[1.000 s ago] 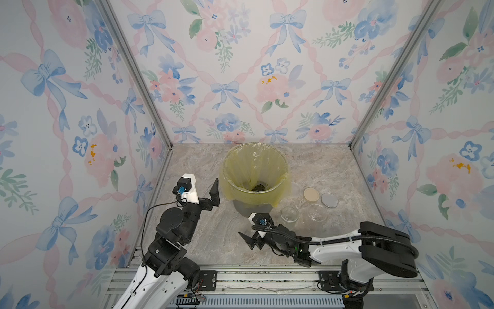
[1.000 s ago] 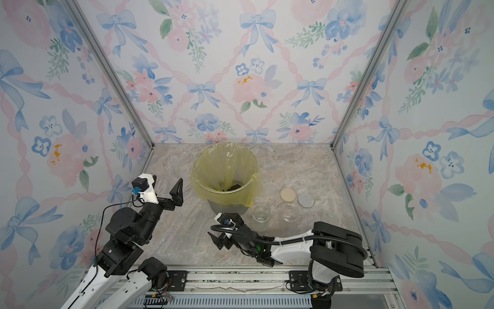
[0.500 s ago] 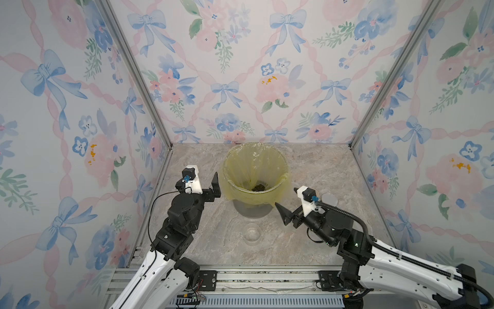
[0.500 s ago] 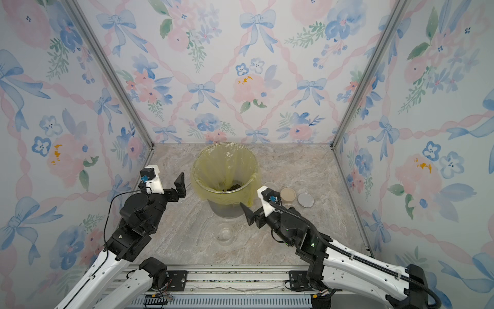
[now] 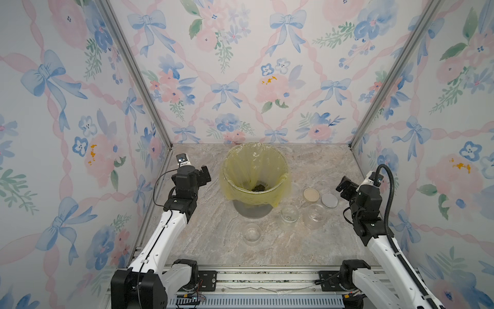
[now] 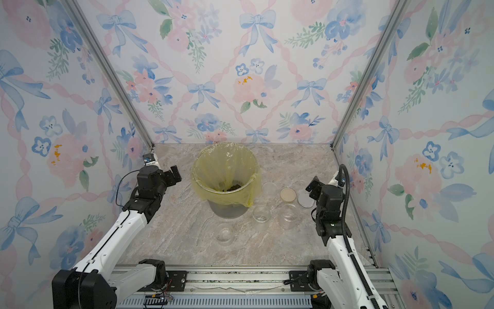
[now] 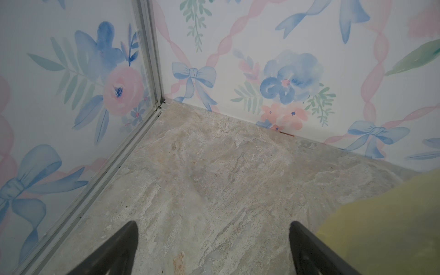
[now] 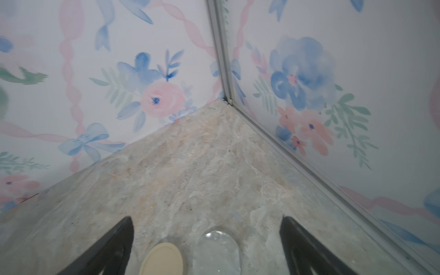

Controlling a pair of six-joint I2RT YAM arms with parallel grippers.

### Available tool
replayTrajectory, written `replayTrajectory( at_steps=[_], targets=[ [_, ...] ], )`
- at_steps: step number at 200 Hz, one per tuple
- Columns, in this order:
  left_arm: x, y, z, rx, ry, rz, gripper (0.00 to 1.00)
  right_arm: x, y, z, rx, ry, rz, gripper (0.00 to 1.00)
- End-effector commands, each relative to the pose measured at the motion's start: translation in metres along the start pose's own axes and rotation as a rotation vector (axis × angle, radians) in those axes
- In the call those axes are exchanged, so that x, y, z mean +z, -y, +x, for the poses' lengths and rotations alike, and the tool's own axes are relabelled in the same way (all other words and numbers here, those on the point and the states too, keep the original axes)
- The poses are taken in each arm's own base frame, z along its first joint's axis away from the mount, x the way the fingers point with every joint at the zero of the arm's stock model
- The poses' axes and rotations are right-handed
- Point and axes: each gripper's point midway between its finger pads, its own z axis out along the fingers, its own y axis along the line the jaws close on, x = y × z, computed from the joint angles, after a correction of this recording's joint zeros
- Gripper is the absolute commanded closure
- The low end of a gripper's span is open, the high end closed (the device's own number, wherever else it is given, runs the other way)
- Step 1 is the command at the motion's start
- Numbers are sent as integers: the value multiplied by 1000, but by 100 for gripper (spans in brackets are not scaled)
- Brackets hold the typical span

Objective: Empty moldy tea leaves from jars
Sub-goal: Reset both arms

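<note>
Three clear jars stand upright on the marble table: one at the front middle [image 5: 252, 233], two to its right [image 5: 289, 216] [image 5: 315, 216]. All three look bare inside. A dark clump of moldy tea leaves [image 5: 258, 187] lies at the bottom of the yellow-lined bin [image 5: 278, 171]. My left gripper [image 5: 205, 173] hovers left of the bin, open and holding nothing, over bare table in the left wrist view [image 7: 213, 223]. My right gripper [image 5: 344, 184] hangs open by the right wall, above the lids, nothing between its fingers [image 8: 206, 219].
A tan disc lid [image 5: 311, 194] and a silvery lid [image 5: 329, 200] lie flat behind the right jars; both show under the right gripper, tan lid [image 8: 163, 258] and silvery lid [image 8: 219, 252]. A clear lid [image 6: 269, 188] lies beside the bin. Floral walls close three sides.
My right arm swung from the front middle of the table to the right wall, uncovering the front jar. My left gripper drew back a little toward the rear left.
</note>
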Motion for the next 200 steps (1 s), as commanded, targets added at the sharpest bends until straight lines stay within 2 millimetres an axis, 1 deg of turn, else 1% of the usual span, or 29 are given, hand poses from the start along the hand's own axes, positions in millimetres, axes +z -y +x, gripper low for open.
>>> replayTrajectory(
  at_steps=[1, 14, 32, 48, 59, 78, 96, 105, 128, 155, 167, 182, 200],
  targets=[
    [14, -3, 16, 51, 32, -2, 2, 15, 33, 7, 86, 40, 98, 4],
    [20, -8, 26, 79, 54, -8, 2, 20, 43, 13, 52, 58, 134, 3],
    [33, -14, 43, 71, 21, 10, 2, 26, 42, 20, -6, 98, 107, 4],
    [46, -11, 60, 90, -35, 42, 2, 30, 36, 27, -47, 120, 59, 4],
    [53, -8, 71, 108, -59, 59, 2, 34, 30, 34, -109, 115, 40, 3],
    [61, -9, 86, 144, -65, 59, 2, 42, 17, 51, -223, 79, 18, 3],
    [66, -13, 96, 188, -55, 45, 2, 47, 9, 64, -248, 80, -7, 3],
    [69, -14, 102, 207, -54, 44, 2, 50, 6, 66, -242, 94, -13, 4],
    [69, -14, 109, 216, -20, 60, 2, 54, 2, 66, -220, 97, -17, 3],
    [66, -4, 110, 254, 31, 119, 2, 58, 2, 76, -188, 134, -45, 3],
    [63, -3, 111, 261, 58, 126, 2, 58, -3, 75, -196, 158, -69, 4],
    [61, -3, 115, 264, 76, 136, 2, 59, -10, 78, -229, 130, -85, 4],
    [59, -2, 115, 267, 86, 138, 2, 59, -18, 81, -256, 126, -114, 4]
  ],
)
